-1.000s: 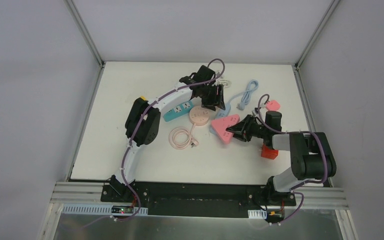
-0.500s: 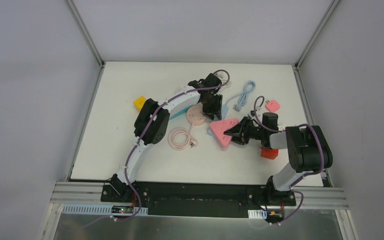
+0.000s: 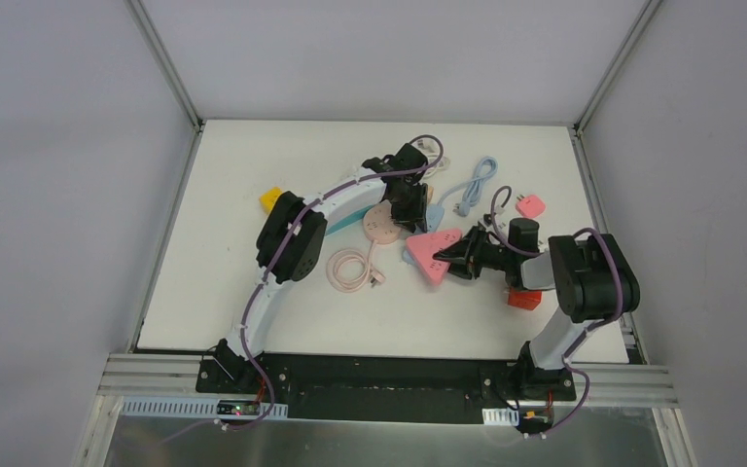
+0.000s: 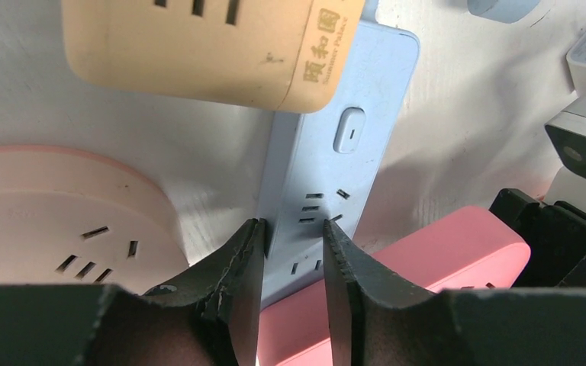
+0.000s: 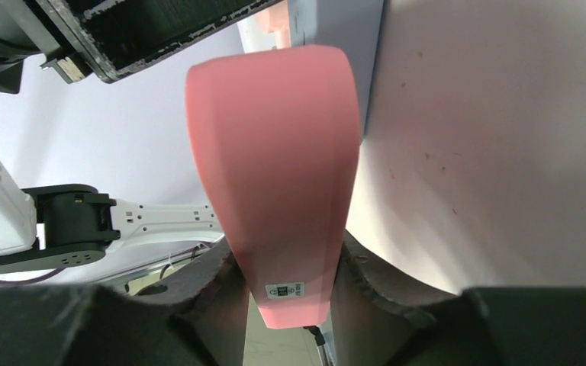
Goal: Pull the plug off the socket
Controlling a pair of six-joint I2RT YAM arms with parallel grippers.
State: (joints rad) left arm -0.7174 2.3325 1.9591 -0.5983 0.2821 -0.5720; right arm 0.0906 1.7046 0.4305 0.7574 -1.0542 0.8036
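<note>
My left gripper (image 3: 413, 209) reaches over a light blue power strip (image 4: 328, 175). Its jaws (image 4: 294, 236) stand a narrow gap apart above the strip's socket holes, with the left finger at the strip's left edge and nothing between them. My right gripper (image 3: 454, 259) is shut on one corner of a pink triangular power strip (image 3: 431, 253), which fills the right wrist view (image 5: 275, 168) between the fingers (image 5: 221, 286). That pink strip also is held over the blue one's near end in the left wrist view (image 4: 427, 259). I cannot make out a plug seated in any socket.
A tan socket block (image 4: 214, 38) and a round pink socket (image 3: 386, 222) with its coiled cable (image 3: 350, 268) lie beside the blue strip. A light blue cable (image 3: 477, 185), a small pink plug (image 3: 531, 205), a red block (image 3: 523, 297) and a yellow block (image 3: 270, 198) lie around.
My left arm lowered its gripper over the blue strip. My right gripper drew the pink strip slightly left while still holding it.
</note>
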